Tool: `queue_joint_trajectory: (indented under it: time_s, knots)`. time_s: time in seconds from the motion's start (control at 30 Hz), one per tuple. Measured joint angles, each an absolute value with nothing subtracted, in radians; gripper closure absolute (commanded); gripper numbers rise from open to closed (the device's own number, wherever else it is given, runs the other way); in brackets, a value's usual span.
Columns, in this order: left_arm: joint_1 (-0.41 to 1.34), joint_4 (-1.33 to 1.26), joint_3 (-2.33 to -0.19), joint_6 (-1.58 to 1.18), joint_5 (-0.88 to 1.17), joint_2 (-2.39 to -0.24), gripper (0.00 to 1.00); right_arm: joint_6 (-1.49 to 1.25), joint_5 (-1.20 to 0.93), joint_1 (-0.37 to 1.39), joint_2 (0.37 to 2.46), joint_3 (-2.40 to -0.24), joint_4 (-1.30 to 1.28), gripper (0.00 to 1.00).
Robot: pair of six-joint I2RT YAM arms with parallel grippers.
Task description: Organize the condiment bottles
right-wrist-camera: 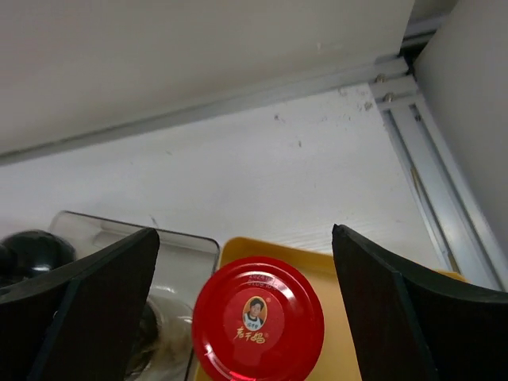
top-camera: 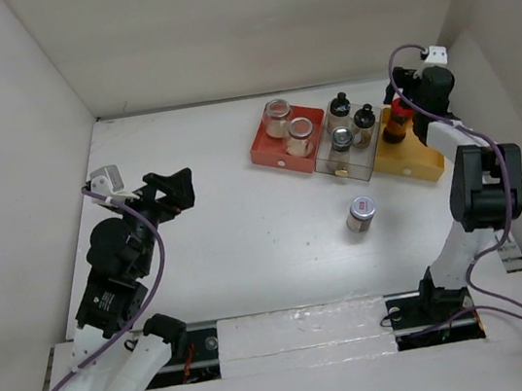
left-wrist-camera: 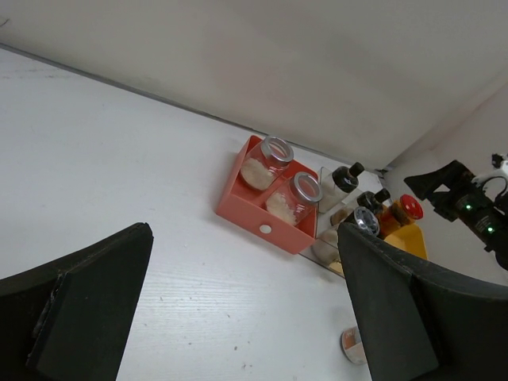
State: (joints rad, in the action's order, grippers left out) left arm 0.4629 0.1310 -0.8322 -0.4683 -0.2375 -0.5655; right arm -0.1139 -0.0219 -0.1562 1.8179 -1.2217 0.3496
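- Red-lidded dark bottle (right-wrist-camera: pixel 258 317) stands upright at the far end of the yellow tray (top-camera: pixel 413 161), so you look to be at the letting-go end of that placement.
- Your right pincer (right-wrist-camera: pixel 244 232) is spread wide above that bottle, its fingers already clear of the lid. A gap shows on both sides, so it holds nothing and touches nothing that I can see.
- Your left pincer (top-camera: pixel 171 187) is also wide and empty, hanging over the bare table (top-camera: pixel 245 218) well apart from the trays.
- Already sorted are two silver-lidded jars (top-camera: pixel 276 114) in the red tray (top-camera: pixel 270 155). The clear tray (top-camera: pixel 355 169) holds two black-capped bottles (top-camera: pixel 338 105) and a silver-topped bottle (top-camera: pixel 340 137).
- One loose jar (top-camera: pixel 361 212) stands on the table in front of the clear tray, near your right arm. It looks like the only piece left.
- Next, move the right pincer away from the bottle; the fingers are already clear of the lid.
- Then bring it toward you over the loose jar, keep the fingers wide, come down square on its sides and close. Which tray it belongs in I cannot tell from here.
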Motion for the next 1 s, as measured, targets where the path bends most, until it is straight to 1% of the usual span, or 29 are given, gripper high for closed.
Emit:
queue_joint_trajectory:
  time_s: [0.1,0.13,0.17,0.2,0.23,0.27,0.3,0.33,0.37,0.4,0.43,0.47,0.5,0.53,0.57,0.6,0.63,0.73,0.9,1.0]
  knots:
    - [0.463,0.131,-0.832,-0.468,-0.237,-0.566,0.01,-0.114,-0.023,-0.153,1.714,-1.194,0.348,0.04]
    - [0.463,0.131,-0.832,-0.468,-0.237,-0.565,0.01,-0.114,-0.020,-0.148,1.661,-1.176,0.345,0.07]
    - [0.463,0.131,-0.832,-0.468,-0.237,-0.565,0.01,-0.115,-0.017,-0.141,1.603,-1.150,0.350,0.13]
    - [0.463,0.131,-0.832,-0.468,-0.237,-0.565,0.01,-0.122,-0.013,-0.126,1.531,-1.113,0.353,0.31]
    - [0.463,0.131,-0.832,-0.468,-0.237,-0.565,0.01,-0.128,-0.008,-0.104,1.449,-1.064,0.352,0.77]
    - [0.463,0.131,-0.832,-0.468,-0.237,-0.561,0.02,-0.136,0.006,-0.070,1.362,-1.000,0.365,0.91]
    - [0.463,0.131,-0.832,-0.468,-0.239,-0.558,0.02,-0.156,0.024,-0.025,1.267,-0.924,0.377,0.96]
    - [0.463,0.131,-0.832,-0.468,-0.239,-0.553,0.04,-0.167,0.036,0.030,1.177,-0.848,0.379,0.93]
    - [0.463,0.131,-0.832,-0.468,-0.239,-0.547,0.05,-0.180,0.049,0.084,1.105,-0.787,0.376,0.86]
    - [0.463,0.131,-0.832,-0.468,-0.239,-0.540,0.06,-0.189,0.057,0.144,1.044,-0.731,0.366,0.72]
    - [0.463,0.130,-0.832,-0.468,-0.237,-0.535,0.07,-0.193,0.061,0.194,0.990,-0.695,0.332,0.54]
    - [0.463,0.128,-0.832,-0.468,-0.236,-0.532,0.09,-0.195,0.064,0.228,0.955,-0.671,0.283,0.26]
    - [0.463,0.126,-0.832,-0.468,-0.234,-0.529,0.16,-0.199,0.071,0.251,0.928,-0.656,0.224,0.16]
    - [0.463,0.124,-0.832,-0.468,-0.232,-0.529,0.20,-0.193,0.077,0.269,0.906,-0.648,0.160,0.09]
    - [0.463,0.124,-0.832,-0.466,-0.229,-0.529,0.24,-0.192,0.082,0.282,0.884,-0.644,0.088,0.03]
    - [0.463,0.124,-0.832,-0.466,-0.226,-0.529,0.27,-0.193,0.087,0.295,0.862,-0.642,0.014,0.00]
    - [0.463,0.123,-0.832,-0.465,-0.222,-0.529,0.32,-0.194,0.090,0.306,0.840,-0.638,-0.049,0.00]
    - [0.463,0.123,-0.832,-0.463,-0.216,-0.529,0.32,-0.209,0.078,0.331,0.797,-0.624,-0.199,0.00]
    - [0.463,0.123,-0.832,-0.461,-0.214,-0.529,0.21,-0.223,0.043,0.385,0.849,-0.602,-0.354,0.00]
    - [0.463,0.122,-0.832,-0.461,-0.214,-0.529,0.18,-0.223,0.033,0.431,0.907,-0.598,-0.382,0.00]
